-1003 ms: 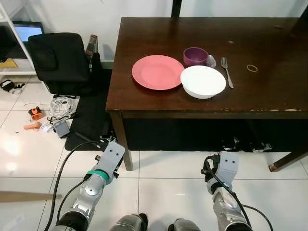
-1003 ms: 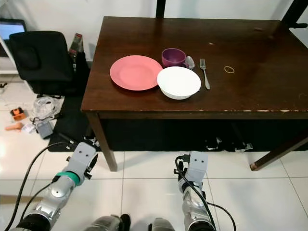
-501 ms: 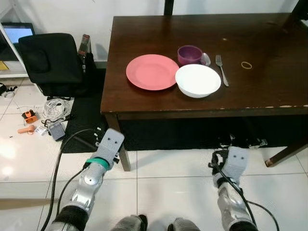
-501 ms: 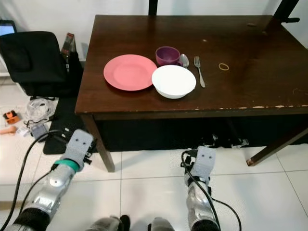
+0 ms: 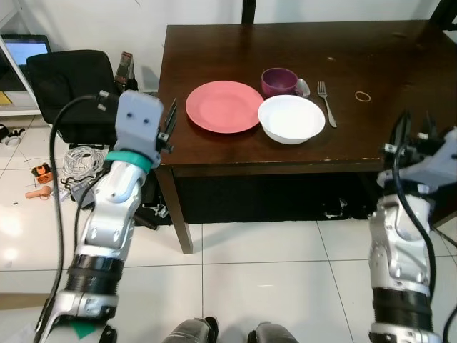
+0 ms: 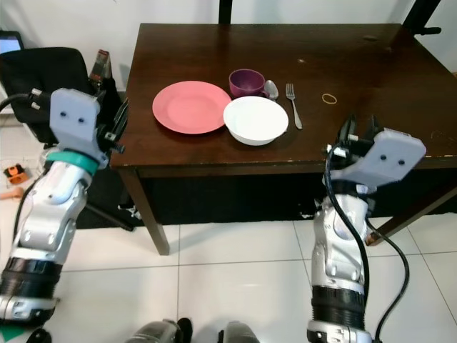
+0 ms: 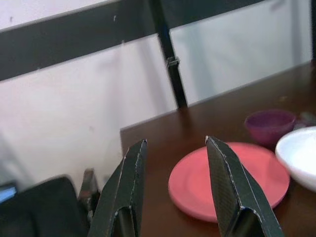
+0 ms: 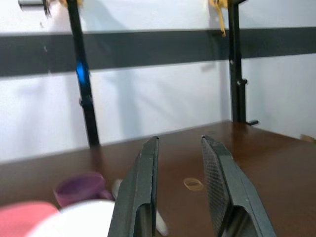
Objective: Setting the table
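Both arms are raised at the near edge of the dark table (image 5: pixel 400 78). The left gripper (image 7: pixel 175 163) and right gripper (image 8: pixel 180 160) each have 2 fingers parted, grasping nothing, touching nothing. Beyond them the white bowl (image 5: pixel 291 119) sits touching the pink plate (image 5: pixel 224 106); farther back stand the purple cup (image 5: pixel 279 81), spoon (image 5: pixel 303 87) and fork (image 5: pixel 325 102).

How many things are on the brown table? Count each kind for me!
Plates: 1, the pink plate
Bowls: 1, the white bowl
Cups: 1, the purple cup
Forks: 1, the fork
Spoons: 1, the spoon behind the bowl
Rubber bands: 1, the rubber band
Total: 6
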`<state>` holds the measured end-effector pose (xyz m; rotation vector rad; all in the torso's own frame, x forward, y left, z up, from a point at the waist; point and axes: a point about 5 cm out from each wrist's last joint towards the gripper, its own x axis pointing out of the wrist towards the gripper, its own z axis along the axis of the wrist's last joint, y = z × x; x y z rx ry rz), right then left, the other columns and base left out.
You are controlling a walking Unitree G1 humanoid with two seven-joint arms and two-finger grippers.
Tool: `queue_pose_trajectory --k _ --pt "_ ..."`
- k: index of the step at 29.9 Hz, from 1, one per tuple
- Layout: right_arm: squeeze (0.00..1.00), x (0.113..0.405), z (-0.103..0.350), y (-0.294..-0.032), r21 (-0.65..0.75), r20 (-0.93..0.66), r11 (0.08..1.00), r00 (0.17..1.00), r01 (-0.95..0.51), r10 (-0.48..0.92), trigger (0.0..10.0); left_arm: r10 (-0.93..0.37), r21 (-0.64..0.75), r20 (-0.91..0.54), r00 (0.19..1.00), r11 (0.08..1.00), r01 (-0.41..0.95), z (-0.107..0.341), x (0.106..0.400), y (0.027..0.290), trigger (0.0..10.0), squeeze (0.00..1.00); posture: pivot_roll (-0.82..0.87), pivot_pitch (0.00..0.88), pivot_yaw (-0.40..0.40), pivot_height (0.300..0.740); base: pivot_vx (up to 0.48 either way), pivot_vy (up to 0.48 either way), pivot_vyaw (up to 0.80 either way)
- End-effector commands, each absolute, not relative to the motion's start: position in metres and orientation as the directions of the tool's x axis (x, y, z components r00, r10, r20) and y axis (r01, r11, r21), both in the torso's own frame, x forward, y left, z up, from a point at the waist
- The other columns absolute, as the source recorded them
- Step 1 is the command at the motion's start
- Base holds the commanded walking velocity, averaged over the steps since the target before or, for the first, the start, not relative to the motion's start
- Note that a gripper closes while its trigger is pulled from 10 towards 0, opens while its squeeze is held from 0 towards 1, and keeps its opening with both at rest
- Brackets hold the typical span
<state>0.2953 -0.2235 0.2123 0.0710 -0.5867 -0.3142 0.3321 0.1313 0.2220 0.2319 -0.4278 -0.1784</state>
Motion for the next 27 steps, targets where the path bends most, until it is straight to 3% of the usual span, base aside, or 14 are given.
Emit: queue_pose_trajectory --k 1,20,27 --pt "0.0 0.295 0.214 -0.219 0.182 0.519 0.949 0.794 0.259 -0.316 10.0 -0.232 0.27 0.359 0.904 0.953 0.137 0.217 0.332 0.126 10.0 0.0 -0.01 0.0 0.066 0.74 0.48 0.0 0.0" --pt "0.0 0.289 0.204 -0.196 0.152 0.416 0.969 0.876 0.197 -0.244 10.0 -0.327 0.22 0.266 0.907 0.937 0.273 0.204 0.32 0.096 10.0 0.0 -0.02 0.0 0.071 0.74 0.469 0.0 0.0" --pt "0.0 0.287 0.202 -0.199 0.146 0.397 0.967 0.883 0.208 -0.25 10.0 -0.371 0.231 0.236 0.898 0.919 0.319 0.202 0.317 0.09 10.0 0.0 -0.03 0.0 0.074 0.74 0.0 0.0 0.0"
